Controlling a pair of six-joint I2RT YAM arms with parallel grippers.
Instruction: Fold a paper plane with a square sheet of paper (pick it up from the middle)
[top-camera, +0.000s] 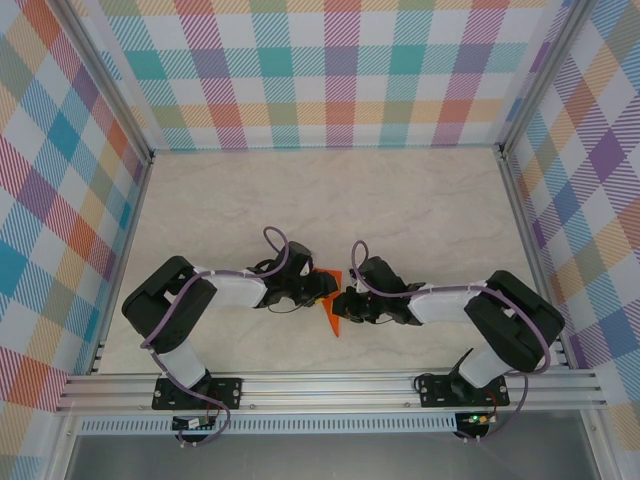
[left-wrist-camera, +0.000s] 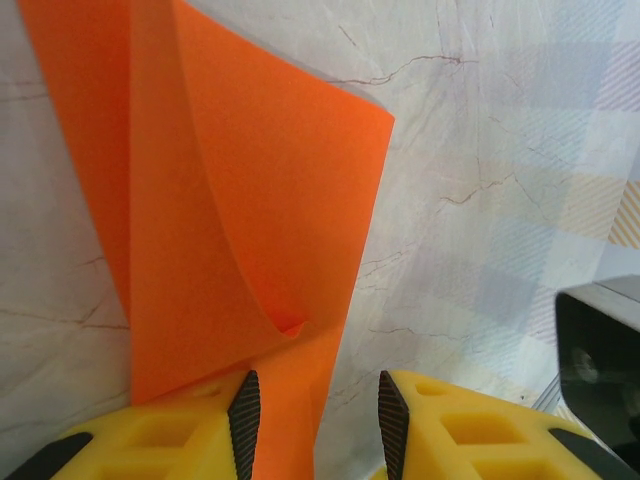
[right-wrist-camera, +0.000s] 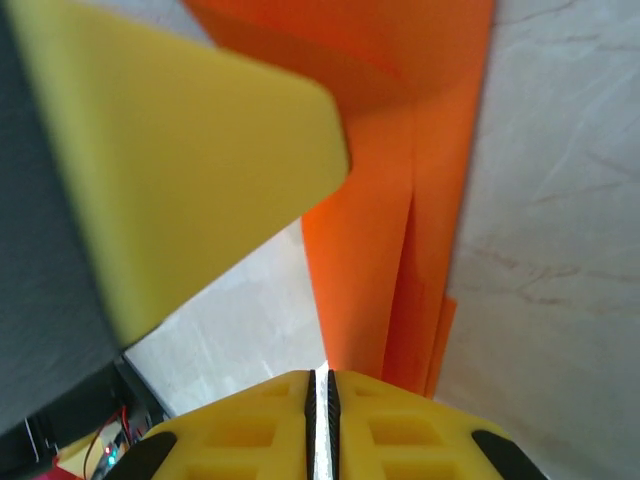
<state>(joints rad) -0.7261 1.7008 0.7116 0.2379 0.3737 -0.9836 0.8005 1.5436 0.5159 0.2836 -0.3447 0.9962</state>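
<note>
Nearest the left wrist camera, the left claw (left-wrist-camera: 317, 400) stands partly open. Its black pads (left-wrist-camera: 245, 420) are apart, and a strip of the square sheet of paper (left-wrist-camera: 260, 200) runs down between them against the 9 o'clock pad, with bare marble on the other side. The strip's lower end is cut off by the frame. A folded flap curls over the sheet, hiding what lies beneath it. At 3 o'clock a dark glossy block (left-wrist-camera: 600, 350) is cropped by the edge and hard to identify.

The right claw (right-wrist-camera: 320, 385) is closed to a hairline slit. The sheet (right-wrist-camera: 400, 200) disappears behind its fingertips, so whether it is nipped cannot be told. A blurred yellow finger (right-wrist-camera: 180, 150) blocks the view from 9 to 12 o'clock.

From above, both claws (top-camera: 325, 290) (top-camera: 345, 303) meet just toward 6 o'clock of centre, covering most of the sheet (top-camera: 334, 315); an orange point shows. Beyond them lie the pale surface (top-camera: 330, 190) and plaid walls (top-camera: 330, 70).
</note>
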